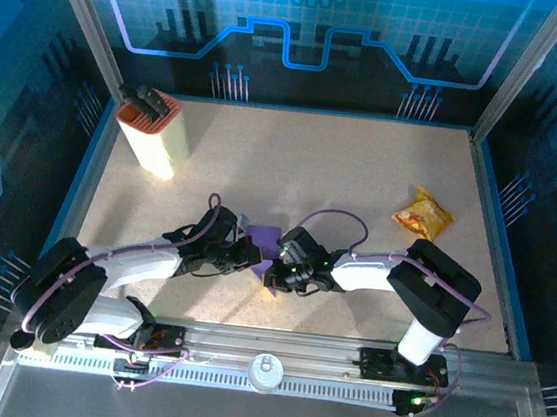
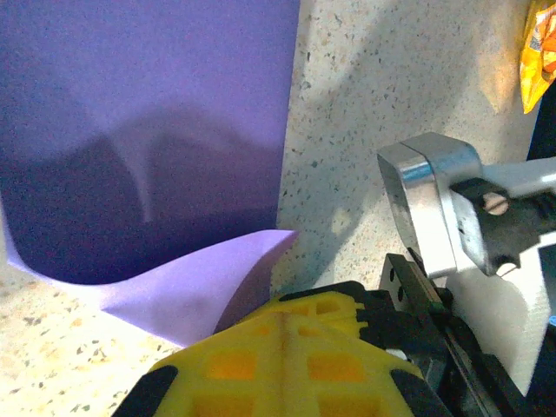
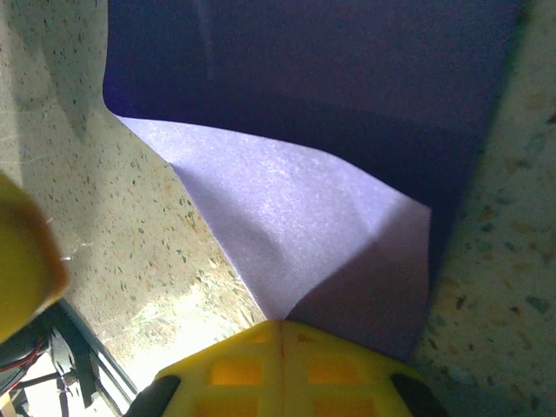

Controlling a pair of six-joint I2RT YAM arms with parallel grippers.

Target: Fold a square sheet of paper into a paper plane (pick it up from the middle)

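Softly curled, matte violet paper (image 2: 148, 95)

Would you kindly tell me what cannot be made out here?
Top view: thin purple paper sheet mostly covered by left gripper and right gripper; folds unreadable.
Left wrist view: yellow-orange crinkly snack packet cut off by right edge; sheet's lifted corner vanishes behind yellow finger.
Right wrist view: sheet's far part lost in shadow.
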